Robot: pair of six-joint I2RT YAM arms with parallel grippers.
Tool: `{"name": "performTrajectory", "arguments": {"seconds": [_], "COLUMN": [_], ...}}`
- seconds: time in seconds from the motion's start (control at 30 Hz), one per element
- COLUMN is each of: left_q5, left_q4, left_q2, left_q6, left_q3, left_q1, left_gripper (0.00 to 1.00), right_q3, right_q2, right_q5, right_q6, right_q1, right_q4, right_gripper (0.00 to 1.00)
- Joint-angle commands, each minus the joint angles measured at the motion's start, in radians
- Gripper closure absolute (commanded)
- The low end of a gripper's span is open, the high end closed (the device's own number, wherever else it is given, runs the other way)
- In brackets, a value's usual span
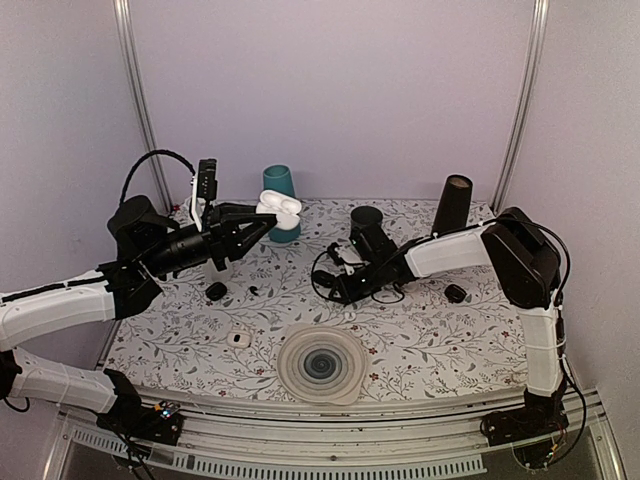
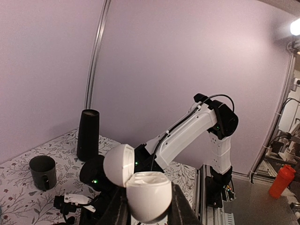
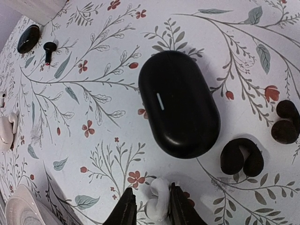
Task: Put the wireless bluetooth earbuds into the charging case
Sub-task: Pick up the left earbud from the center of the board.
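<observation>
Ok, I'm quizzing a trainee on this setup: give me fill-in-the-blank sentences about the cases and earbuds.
The white case held by the left gripper has its lid ____.
The earbud between the right gripper's fingers is coloured ____.
The black case on the table has its lid ____.
Missing words: open; white; shut.

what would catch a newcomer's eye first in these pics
The open white charging case, held up in the left gripper above the back of the table, left of centre. Next, the right gripper low over the floral cloth with a white earbud between its fingers, right beside a closed black case.
</observation>
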Motion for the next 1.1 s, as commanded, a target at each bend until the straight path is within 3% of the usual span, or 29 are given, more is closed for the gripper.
{"name": "performTrajectory", "arguments": {"seconds": [0.0,0.9,1.07], "left_q5": [0.011,0.027,0.028], "left_q4": [0.011,0.019,0.018], "left_q2": [0.001,0.012,0.011], "left_q6": [-0.008,-0.011,-0.01], "left_q3": [0.013,0.012,0.014], "left_q1": [0.014,0.027,0.027], "left_gripper": [1.0,1.0,1.0], "right_q3": [0.001,-0.012,-0.013], "right_q2": [0.012,-0.008,-0.006], "right_q5": [-0.03,-0.091,-0.092], "right_q6": [0.045,0.111,0.114], "right_q1": [-0.021,-0.035,-0.035], "right_q4": [0.011,0.039,0.039], "right_gripper": [0.74,0.8,0.93]}}
